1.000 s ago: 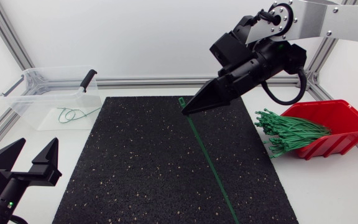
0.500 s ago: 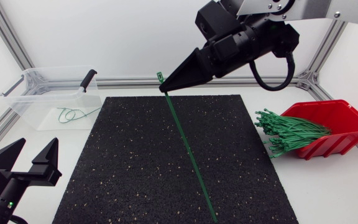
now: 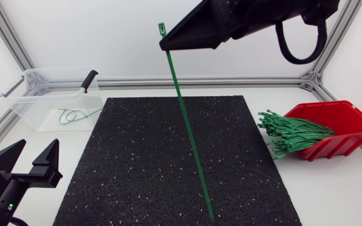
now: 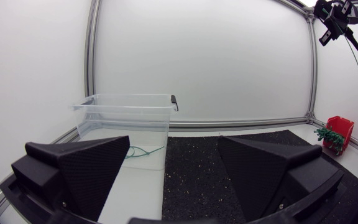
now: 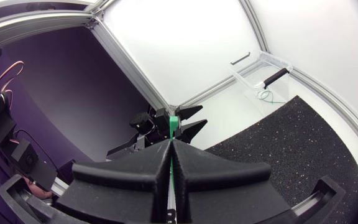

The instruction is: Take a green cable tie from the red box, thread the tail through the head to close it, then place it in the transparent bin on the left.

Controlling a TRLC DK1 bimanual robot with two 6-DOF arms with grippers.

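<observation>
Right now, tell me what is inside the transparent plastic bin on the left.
Inside the transparent plastic bin, one looped green cable tie lies on its floor. Nothing else shows through the clear walls; the black handle on its rim covers a small part.

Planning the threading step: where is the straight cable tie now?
Head view: the cable tie is pinched in the right gripper above the black mat, tail slanting down toward the mat's near edge.

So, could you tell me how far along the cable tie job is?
Done: one green cable tie is out of the red box. In hand: the right tool grips it near the head, tail hanging straight. Remaining: threading it, then the transparent bin.
</observation>
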